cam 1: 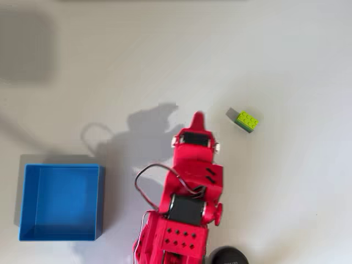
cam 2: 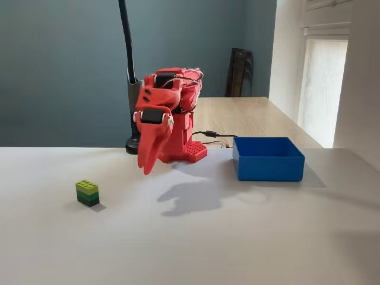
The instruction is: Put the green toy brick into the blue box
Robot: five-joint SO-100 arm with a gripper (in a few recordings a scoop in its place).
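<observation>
The green toy brick lies alone on the white table, lime on top with a darker green layer below. My red gripper hangs above the table with its fingers slightly apart, holding nothing. In the overhead view the brick is to the right of the fingertip, a clear gap between them. The blue box stands open and holds nothing, at the lower left of the overhead view and to the right of the arm in the fixed view.
The red arm's base sits at the table's edge with a black cable looped beside it. A black stand with a tall pole rises behind the base. A wooden table lies beyond the white one.
</observation>
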